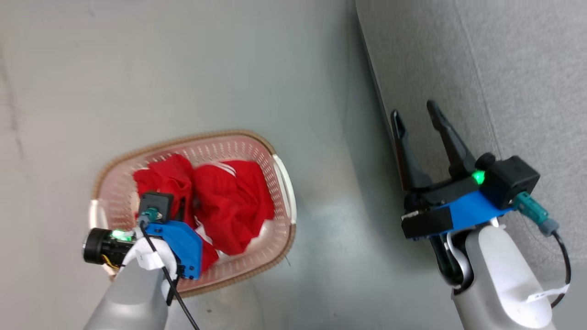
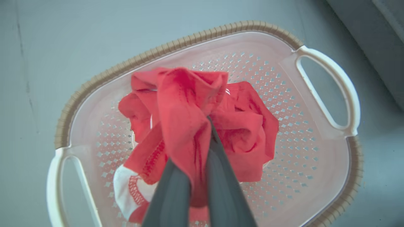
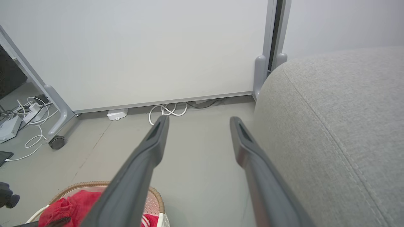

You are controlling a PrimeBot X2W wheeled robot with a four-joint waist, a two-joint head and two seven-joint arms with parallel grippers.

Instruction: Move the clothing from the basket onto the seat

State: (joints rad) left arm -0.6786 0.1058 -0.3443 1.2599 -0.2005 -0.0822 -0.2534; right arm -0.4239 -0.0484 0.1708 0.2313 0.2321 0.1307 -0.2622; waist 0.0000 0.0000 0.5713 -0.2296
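The clothing (image 1: 231, 204) is a heap of bright red fabric in the cream basket (image 1: 206, 136) on the floor. My left gripper (image 2: 205, 126) points down into the basket and is shut on a fold of the red clothing (image 2: 186, 101), bunched up between its fingers. A white cuff with red stitching (image 2: 126, 186) lies lower in the basket (image 2: 189, 39). My right gripper (image 1: 415, 112) stands open with nothing in it at the edge of the grey seat (image 1: 504, 68). In the right wrist view the right gripper (image 3: 199, 123) hangs over the floor beside the seat (image 3: 341, 126).
Grey floor (image 1: 330, 183) separates the basket from the seat. In the right wrist view a white panel (image 3: 157, 47) on grey legs with a castor (image 3: 57, 142) stands ahead. White cables (image 3: 167, 110) and a power strip lie along its base.
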